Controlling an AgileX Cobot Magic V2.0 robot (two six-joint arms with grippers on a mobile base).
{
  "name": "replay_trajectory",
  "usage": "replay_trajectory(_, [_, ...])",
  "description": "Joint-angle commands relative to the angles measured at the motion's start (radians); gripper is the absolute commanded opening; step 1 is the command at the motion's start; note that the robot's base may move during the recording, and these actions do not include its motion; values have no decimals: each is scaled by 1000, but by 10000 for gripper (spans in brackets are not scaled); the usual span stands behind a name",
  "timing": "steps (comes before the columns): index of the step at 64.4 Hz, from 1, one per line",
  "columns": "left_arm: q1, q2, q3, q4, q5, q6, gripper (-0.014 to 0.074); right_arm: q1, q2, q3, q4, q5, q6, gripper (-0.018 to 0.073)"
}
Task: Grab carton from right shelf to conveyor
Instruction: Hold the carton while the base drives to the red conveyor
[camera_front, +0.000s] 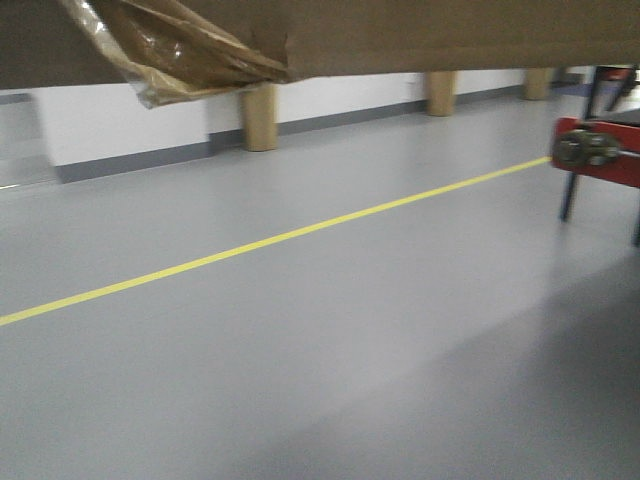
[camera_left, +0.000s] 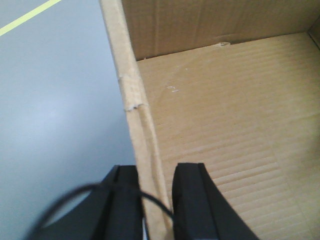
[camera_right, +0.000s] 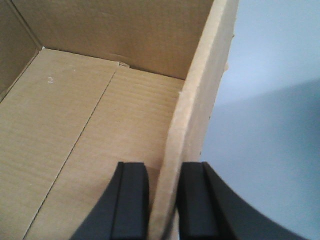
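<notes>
The left gripper (camera_left: 156, 170) wore matte black, flat-faced fingers (camera_left: 190, 200) (a thin black cable (camera_left: 80, 189) looped across them); the right gripper (camera_right: 162, 167) matched.

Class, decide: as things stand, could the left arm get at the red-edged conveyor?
Probably not. The left gripper is shut on the brown corrugated cardboard carton's side wall, and the red-edged conveyor stands apart, across grey floor.
</notes>
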Motion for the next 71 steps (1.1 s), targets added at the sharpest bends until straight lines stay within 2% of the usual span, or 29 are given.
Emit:
replay_trajectory(1, [-7,-7,-9,55,-37,14,-16,2,-17,-8,28,-44,-37,-69])
replay_trajectory(19, [-7,-7,-9,119,-37,14,-16,2,-17,-8,28,-44,-37,-69])
replay_trajectory(58, [-7,-7,-9,121,-37,14,-16,2,-17,-8,28,-44,-37,-69])
replay_trajectory(71, [-7,-7,-9,160,-37,14,-16,2,-17,-8,28,-44,-37,-69])
